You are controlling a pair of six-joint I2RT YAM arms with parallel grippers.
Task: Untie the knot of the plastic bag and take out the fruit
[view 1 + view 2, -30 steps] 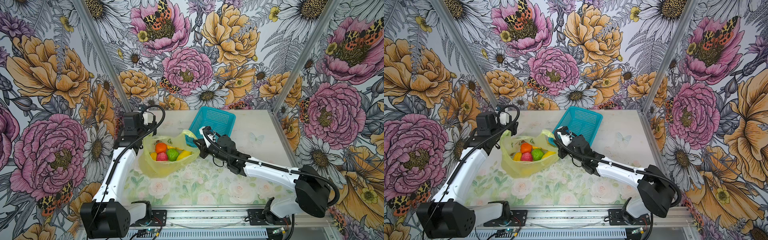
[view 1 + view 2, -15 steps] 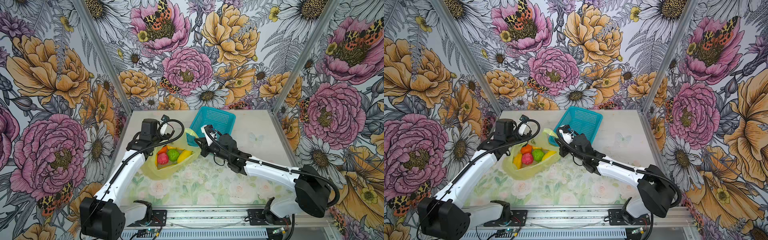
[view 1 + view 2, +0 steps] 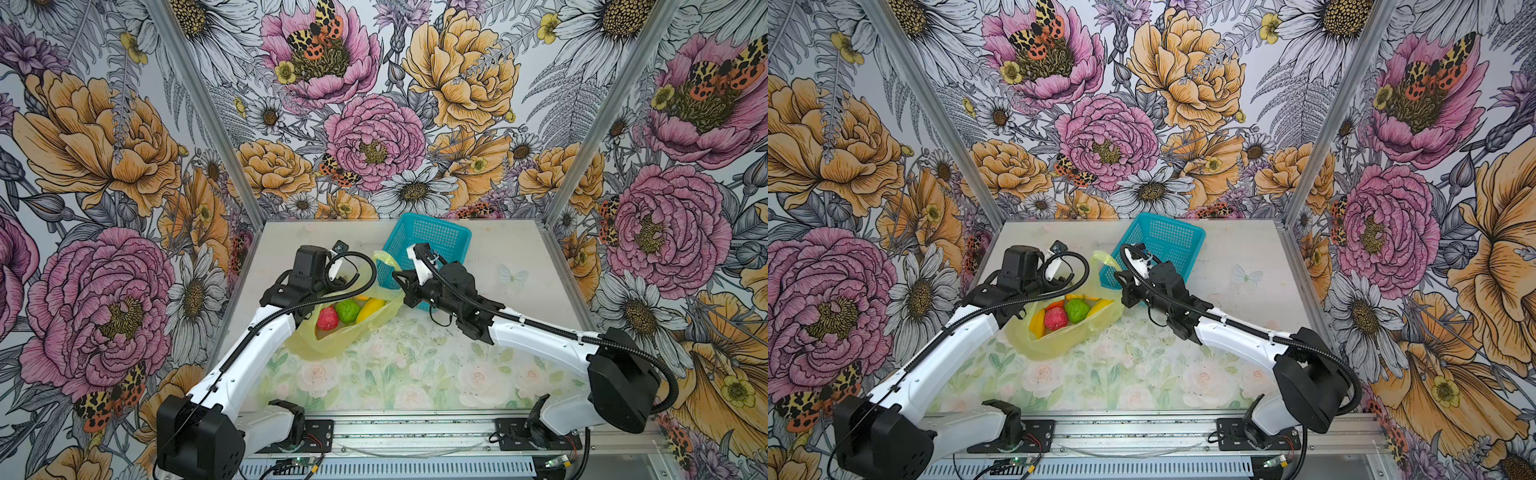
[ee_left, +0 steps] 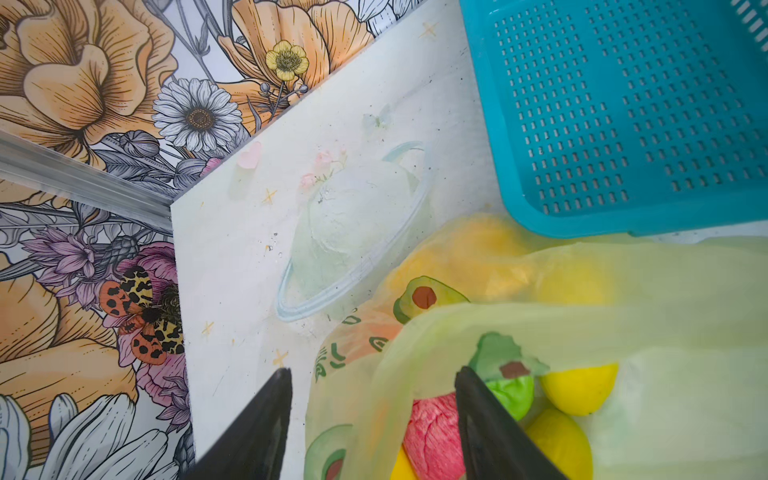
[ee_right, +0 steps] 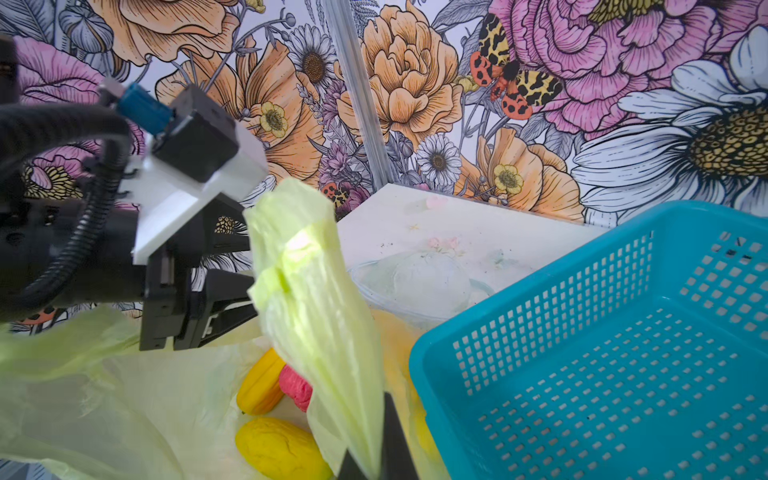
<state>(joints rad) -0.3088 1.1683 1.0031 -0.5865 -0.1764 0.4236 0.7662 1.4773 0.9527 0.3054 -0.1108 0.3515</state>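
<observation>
The plastic bag (image 3: 328, 347) lies left of centre in both top views on the tabletop (image 3: 415, 365), mouth up. Its long axis runs lower left to upper right toward the teal basket (image 3: 432, 237), with fruit (image 3: 347, 311) inside. Its green print (image 4: 332, 361) is unreadable. The right tool (image 5: 376, 457) pinches its handle (image 5: 307, 291); the left tool (image 4: 372, 374) gapes astride its film.
</observation>
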